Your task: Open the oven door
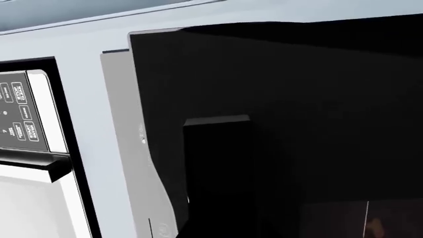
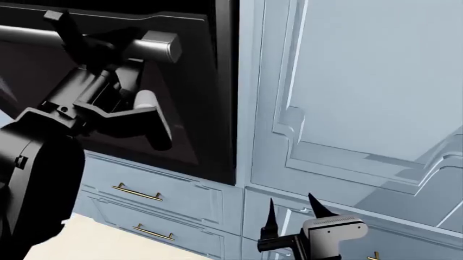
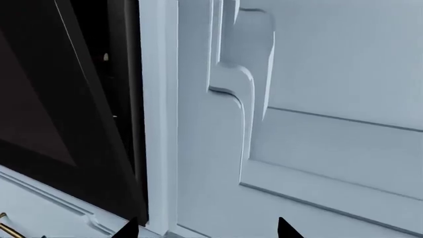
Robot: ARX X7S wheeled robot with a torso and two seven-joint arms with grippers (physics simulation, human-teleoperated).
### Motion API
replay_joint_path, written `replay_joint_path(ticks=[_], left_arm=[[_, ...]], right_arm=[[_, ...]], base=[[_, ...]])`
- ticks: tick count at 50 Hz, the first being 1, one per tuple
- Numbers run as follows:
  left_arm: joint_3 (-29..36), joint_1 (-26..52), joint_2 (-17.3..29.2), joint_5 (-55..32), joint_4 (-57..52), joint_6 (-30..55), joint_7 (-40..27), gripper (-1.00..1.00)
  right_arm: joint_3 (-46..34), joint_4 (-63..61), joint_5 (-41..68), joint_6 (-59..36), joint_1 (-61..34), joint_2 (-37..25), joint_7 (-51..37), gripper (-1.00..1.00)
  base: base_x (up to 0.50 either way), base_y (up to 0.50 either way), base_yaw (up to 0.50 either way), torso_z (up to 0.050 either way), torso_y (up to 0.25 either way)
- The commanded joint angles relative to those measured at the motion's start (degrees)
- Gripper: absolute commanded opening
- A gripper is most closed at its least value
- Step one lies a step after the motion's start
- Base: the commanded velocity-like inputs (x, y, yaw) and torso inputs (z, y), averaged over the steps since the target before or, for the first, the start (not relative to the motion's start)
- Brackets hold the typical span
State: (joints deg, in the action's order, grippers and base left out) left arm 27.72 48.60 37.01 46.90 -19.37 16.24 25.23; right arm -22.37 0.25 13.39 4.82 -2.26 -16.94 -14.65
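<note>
Oddly, the only writing anywhere sits on a small control panel point(image 1: 17, 116) in the left wrist view, a dark strip of button labels small and skewed but partly readable, such as "START ENTER" and "STOP CLEAR". No brand name shows on any surface.

In the head view the oven door point(image 2: 195, 108) fills the upper left, a flat black panel set into pale blue cabinetry. Its top edge leans out from the frame while its lower edge stays close to the cabinet, so the door stands partly ajar. In the right wrist view a dark gap shows between the panel and the blue frame beside it. The silver bar handle point(image 2: 155, 46) runs level across the door's upper part, its long axis side to side, its right end capped with a squared block.

The left gripper point(image 2: 87, 43) reaches up to that handle. One dark finger rises above the bar, and the rest of the gripper lies against and under it, so it appears clamped on the handle, though the contact itself is partly hidden by the arm.

The right gripper point(image 2: 293, 208) hangs low at the right, well apart from the oven, its two pointed fingers spread and empty in front of a cabinet door point(image 2: 361, 81). Below the oven are two pale blue drawers point(image 2: 181, 189) with thin brass handles point(image 2: 136, 192).
</note>
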Motion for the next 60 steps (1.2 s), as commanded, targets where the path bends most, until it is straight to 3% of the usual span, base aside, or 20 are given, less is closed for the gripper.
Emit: replay_joint_path(ticks=[1, 33, 60], left_arm=[[-1.9, -1.0, 0.5, -0.3, -9.1, -0.5, -5.9, -1.00], [-5.0, -8.9, 2.6, 0.5, -17.5, 2.4, -6.9, -1.00], [-6.8, -18.3, 3.3, 2.3, -21.8, 3.9, -11.6, -1.00]], right_arm=[[-0.6, 0.4, -0.3, -0.1, -0.2, -0.1, -0.1, 1.00], [-1.3, -0.1, -0.3, -0.9, -0.3, -0.6, -0.9, 1.00], [-1.6, 0.1, 0.0, -0.5, -0.4, -0.8, -1.1, 1.00]], base=[[0.00, 0.00, 0.00, 0.000, 0.010], [0.00, 0.00, 0.00, 0.001, 0.003], [0.00, 0.00, 0.00, 0.001, 0.004]])
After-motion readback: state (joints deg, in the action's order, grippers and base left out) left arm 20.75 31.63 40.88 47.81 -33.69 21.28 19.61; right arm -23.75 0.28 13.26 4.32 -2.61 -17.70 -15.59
